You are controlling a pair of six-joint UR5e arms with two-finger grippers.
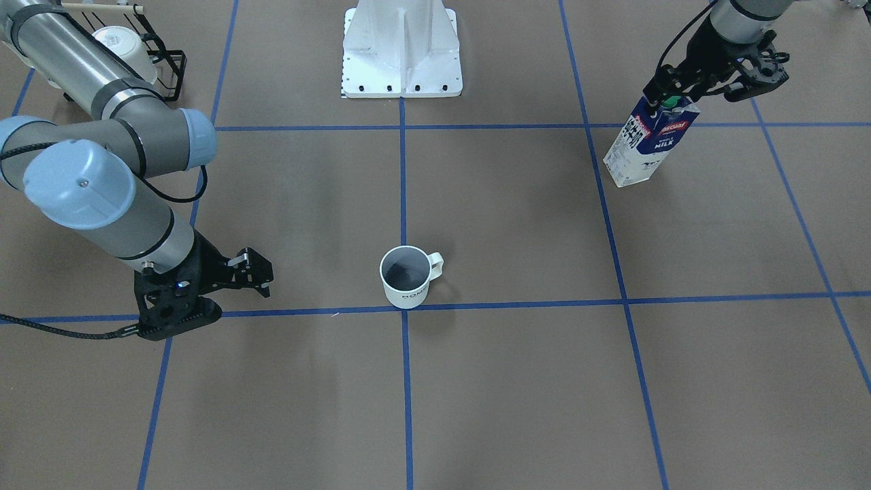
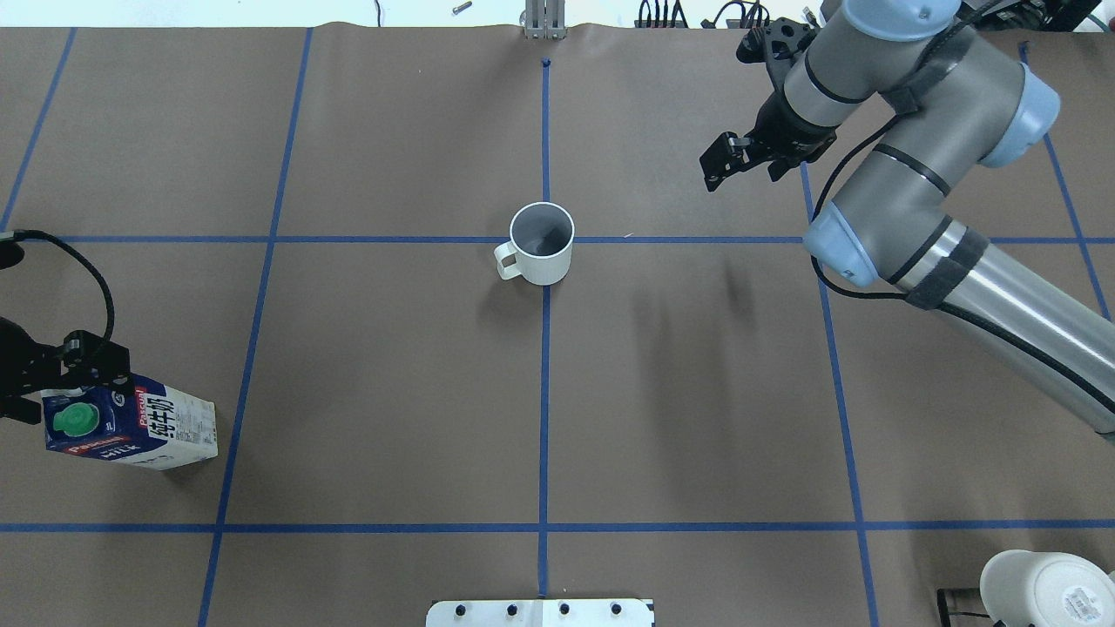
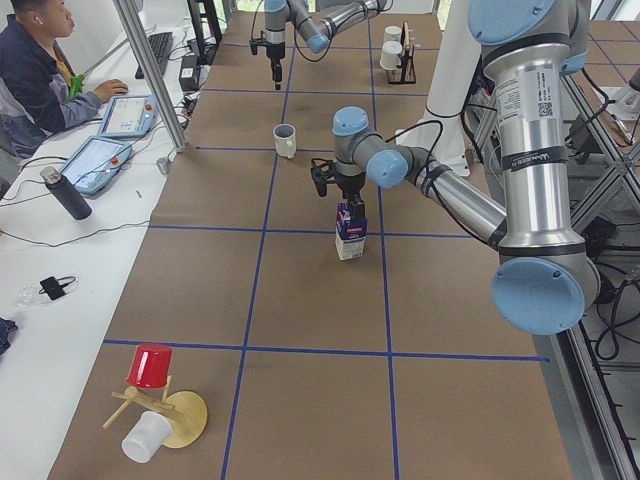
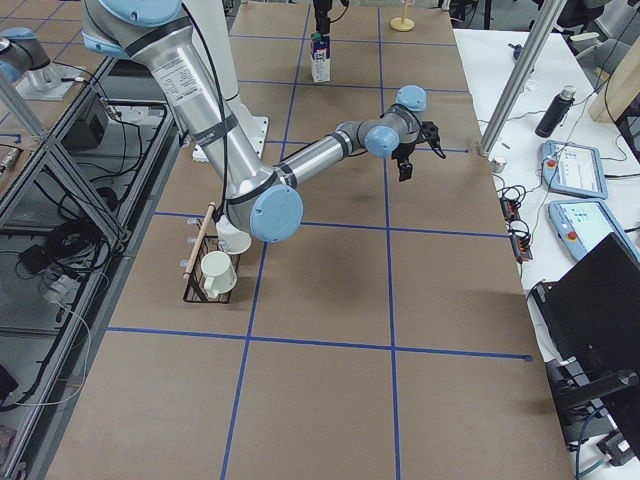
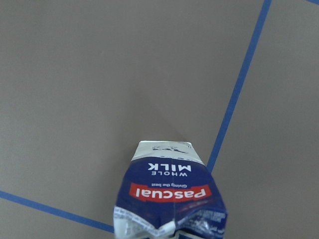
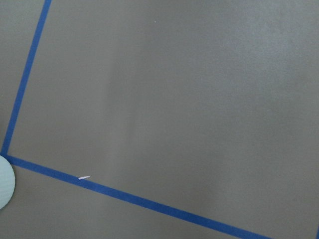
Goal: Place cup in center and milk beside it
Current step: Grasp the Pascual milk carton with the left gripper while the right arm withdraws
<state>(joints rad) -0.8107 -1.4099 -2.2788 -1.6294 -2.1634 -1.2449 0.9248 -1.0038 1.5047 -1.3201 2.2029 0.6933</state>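
The cup (image 1: 407, 275) is a small white mug with a dark inside. It stands upright on the blue tape cross at the table's middle, and shows in the overhead view (image 2: 541, 243). My right gripper (image 1: 258, 273) is open and empty, off to the side of the cup and apart from it (image 2: 721, 165). The milk (image 1: 648, 143) is a blue-and-white carton with a green cap, upright near the table's left side (image 2: 131, 428). My left gripper (image 1: 665, 99) is open at its top ridge. The left wrist view shows the carton top (image 5: 169, 199) close below.
A black wire rack (image 1: 167, 64) with white mugs stands by the right arm's base (image 2: 1045, 588). The white robot pedestal (image 1: 401, 54) is at the table's back middle. A red cup on a wooden stand (image 3: 150, 365) sits at the far left end. An operator (image 3: 40, 60) sits beside the table.
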